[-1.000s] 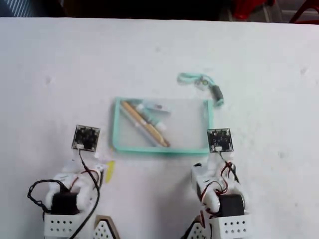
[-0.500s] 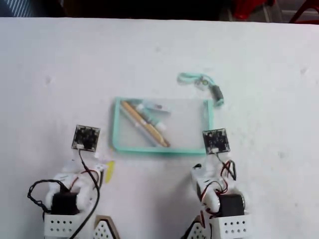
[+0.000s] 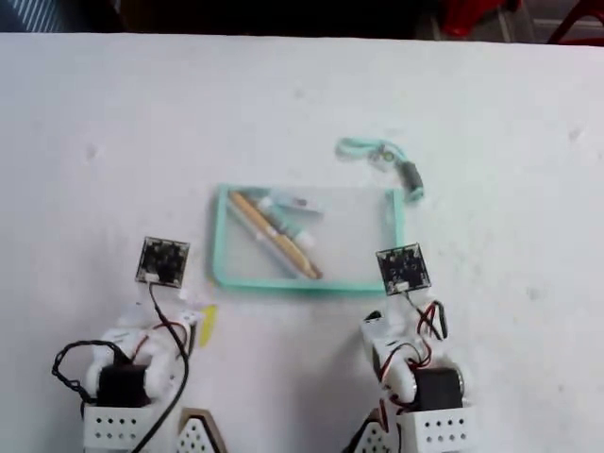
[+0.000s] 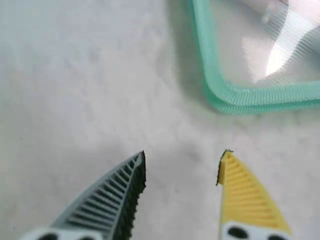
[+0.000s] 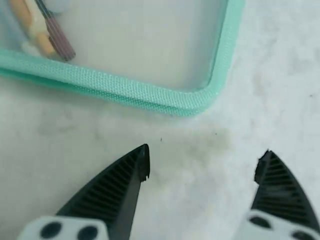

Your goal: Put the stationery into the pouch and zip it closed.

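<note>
A clear pouch with a teal fabric edge [image 3: 307, 284] lies flat at the middle of the white table, with pencils and other stationery [image 3: 276, 230] inside it. Its teal wrist strap [image 3: 382, 159] trails off past the far right corner. My left gripper [image 4: 181, 167] is open over bare table just short of the pouch's near left corner [image 4: 220, 95]. My right gripper [image 5: 202, 164] is open just short of the near right corner [image 5: 200, 102], with pencil tips [image 5: 47, 37] visible through the plastic. In the high view both arms sit at the near edge, left [image 3: 165, 283] and right [image 3: 404, 293].
The white table [image 3: 113, 132] extends widely to the far side and both flanks of the pouch. Dark floor and red objects [image 3: 472, 14] lie beyond the far edge.
The right arm's wrist has shifted slightly left, closer to the pouch's near right corner. The left arm and the pouch have not moved.
</note>
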`<action>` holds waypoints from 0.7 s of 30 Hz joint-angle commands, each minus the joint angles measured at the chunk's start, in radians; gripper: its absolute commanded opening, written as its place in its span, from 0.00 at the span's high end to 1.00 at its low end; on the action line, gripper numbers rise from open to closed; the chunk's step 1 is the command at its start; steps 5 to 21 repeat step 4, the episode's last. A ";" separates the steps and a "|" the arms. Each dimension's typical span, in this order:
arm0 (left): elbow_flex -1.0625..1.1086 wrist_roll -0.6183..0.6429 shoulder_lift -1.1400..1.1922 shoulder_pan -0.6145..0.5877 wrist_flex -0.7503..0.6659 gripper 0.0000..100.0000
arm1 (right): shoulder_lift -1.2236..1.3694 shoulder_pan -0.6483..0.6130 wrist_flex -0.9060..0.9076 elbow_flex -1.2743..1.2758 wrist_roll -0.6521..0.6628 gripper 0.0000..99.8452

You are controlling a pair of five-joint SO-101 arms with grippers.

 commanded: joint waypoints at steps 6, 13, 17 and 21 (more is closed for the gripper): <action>-0.002 0.009 -0.004 -0.007 0.009 0.75 | -0.004 0.007 0.007 0.008 -0.014 0.68; -0.002 0.009 -0.004 -0.007 0.009 0.75 | -0.004 0.007 0.007 0.008 -0.014 0.68; -0.002 0.009 -0.004 -0.007 0.009 0.75 | -0.004 0.007 0.007 0.008 -0.014 0.68; -0.002 0.009 -0.004 -0.007 0.009 0.75 | -0.004 0.007 0.007 0.008 -0.014 0.68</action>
